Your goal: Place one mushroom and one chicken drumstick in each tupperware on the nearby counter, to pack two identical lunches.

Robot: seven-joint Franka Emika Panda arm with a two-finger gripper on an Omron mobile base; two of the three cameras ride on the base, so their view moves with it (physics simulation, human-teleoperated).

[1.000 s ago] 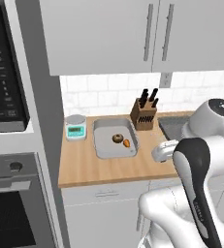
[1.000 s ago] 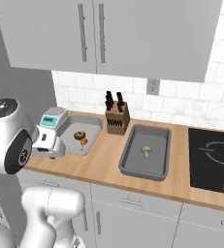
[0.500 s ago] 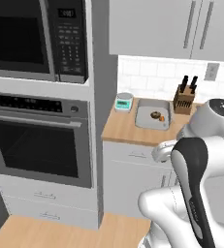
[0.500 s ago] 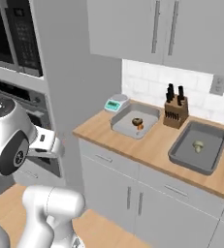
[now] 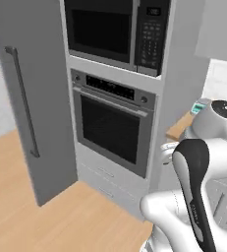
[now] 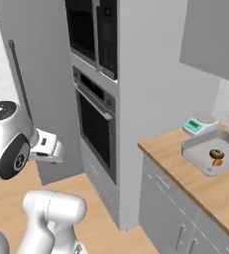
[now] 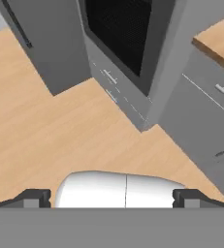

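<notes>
- A light grey tupperware (image 6: 195, 150) sits on the wooden counter (image 6: 185, 173) at the far right of the right base view, holding one brown mushroom (image 6: 215, 154) with an orange chicken drumstick (image 6: 217, 161) touching it.
- A small scale (image 6: 197, 124) with a teal display stands just beside the container's far corner; in the left base view the same scale (image 5: 199, 107) peeks out beside the arm's shoulder, at the counter's end (image 5: 178, 129).
- The gripper (image 7: 111, 197) hangs well apart from the packed container, pointed down at bare wooden floor (image 7: 60, 140), its two dark fingertips (image 7: 33, 197) spread wide with nothing between them.
- Ahead of the hand stand the built-in oven (image 5: 115, 125) and the pale drawer fronts (image 7: 114, 87) beneath it; a microwave (image 5: 117, 32) sits above the oven.
- A tall grey panel with a long bar handle (image 5: 24, 101) stands to the oven's left.
- Against half a second ago, the whole picture has shifted: the cameras have swung away from the counter, so the oven tower now takes the middle and the knife block and darker container have left the frame. The things on the counter have not themselves moved.
</notes>
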